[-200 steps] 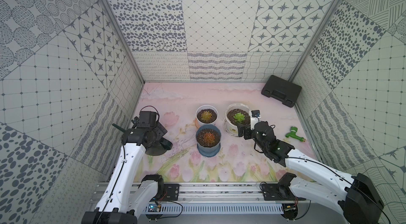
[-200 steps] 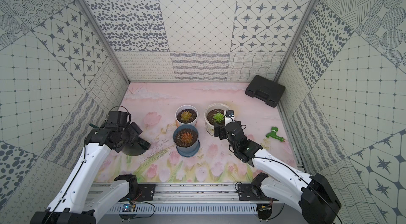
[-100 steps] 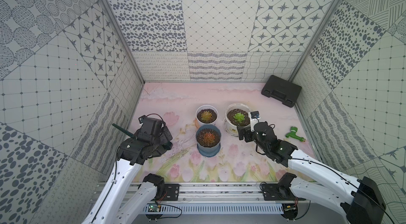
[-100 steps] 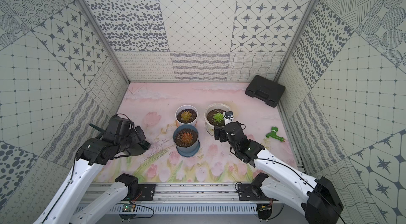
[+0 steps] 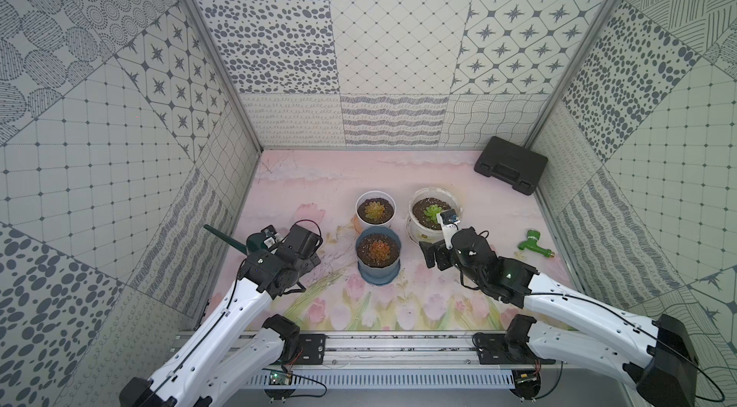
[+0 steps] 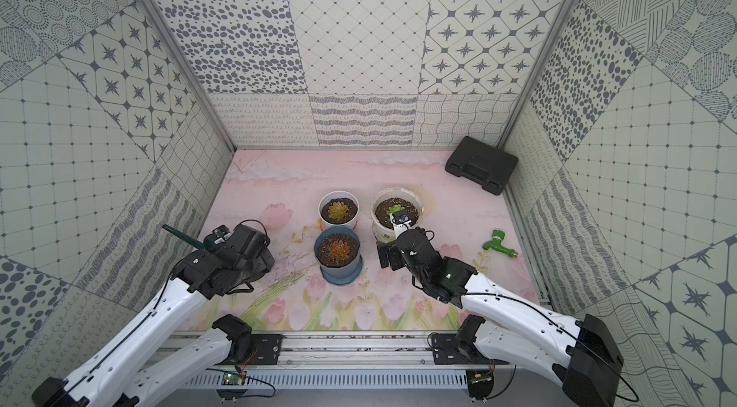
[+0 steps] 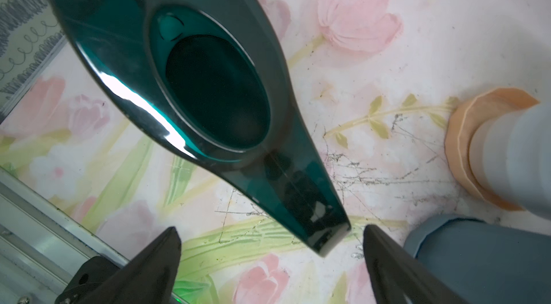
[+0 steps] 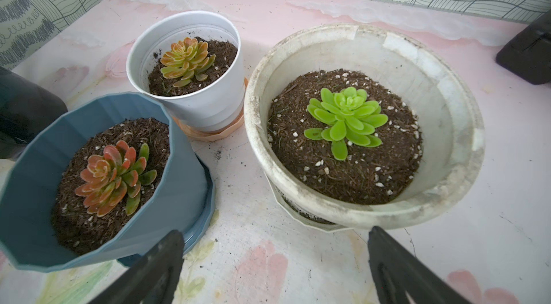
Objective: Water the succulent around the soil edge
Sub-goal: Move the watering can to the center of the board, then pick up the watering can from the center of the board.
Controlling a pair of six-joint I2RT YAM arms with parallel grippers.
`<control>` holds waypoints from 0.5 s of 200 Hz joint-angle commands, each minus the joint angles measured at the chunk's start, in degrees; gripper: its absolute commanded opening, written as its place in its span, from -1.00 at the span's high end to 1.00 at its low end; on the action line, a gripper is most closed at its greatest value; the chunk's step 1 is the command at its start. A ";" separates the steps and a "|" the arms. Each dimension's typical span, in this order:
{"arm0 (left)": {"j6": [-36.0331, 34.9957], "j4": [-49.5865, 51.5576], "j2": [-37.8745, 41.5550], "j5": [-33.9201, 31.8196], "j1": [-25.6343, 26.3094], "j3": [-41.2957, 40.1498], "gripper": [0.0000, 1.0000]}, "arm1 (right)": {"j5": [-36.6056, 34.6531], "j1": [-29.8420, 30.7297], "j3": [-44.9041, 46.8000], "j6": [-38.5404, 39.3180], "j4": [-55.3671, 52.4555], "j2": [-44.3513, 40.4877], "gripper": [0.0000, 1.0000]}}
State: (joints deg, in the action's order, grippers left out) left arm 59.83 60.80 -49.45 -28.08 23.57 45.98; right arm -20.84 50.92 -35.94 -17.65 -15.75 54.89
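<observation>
Though both agape and empty, left claw (image 7: 271, 229) by watering can (image 7: 208, 88), right claw (image 8: 275, 231) near cream pot (image 8: 432, 88).

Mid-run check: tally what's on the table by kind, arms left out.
Pots with a succulent: 3 (white pot, blue pot, cream pot)
Watering can: 1
Green tap: 1
Black case: 1
Total: 6

Dark teal translucent plastic watering can (image 7: 208, 94). Slate-blue faceted plastic pot (image 8: 185, 174), orange-red rosette succulent (image 8: 114, 176). Grimy off-white round pot (image 8: 453, 126), bright green rosette succulent (image 8: 347, 120). Pale pink tulip-printed tabletop mat (image 8: 298, 257).
</observation>
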 commanded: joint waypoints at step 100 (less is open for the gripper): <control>22.74 -2.71 -12.86 -8.71 -5.78 2.67 -0.24 | 0.70 0.24 4.14 2.36 6.32 1.21 -0.96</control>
State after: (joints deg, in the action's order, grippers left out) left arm 78.13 58.96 -61.19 -35.07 19.70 47.92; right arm -20.86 50.94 -32.29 -15.90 -12.97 55.31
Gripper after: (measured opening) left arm 0.701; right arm 0.981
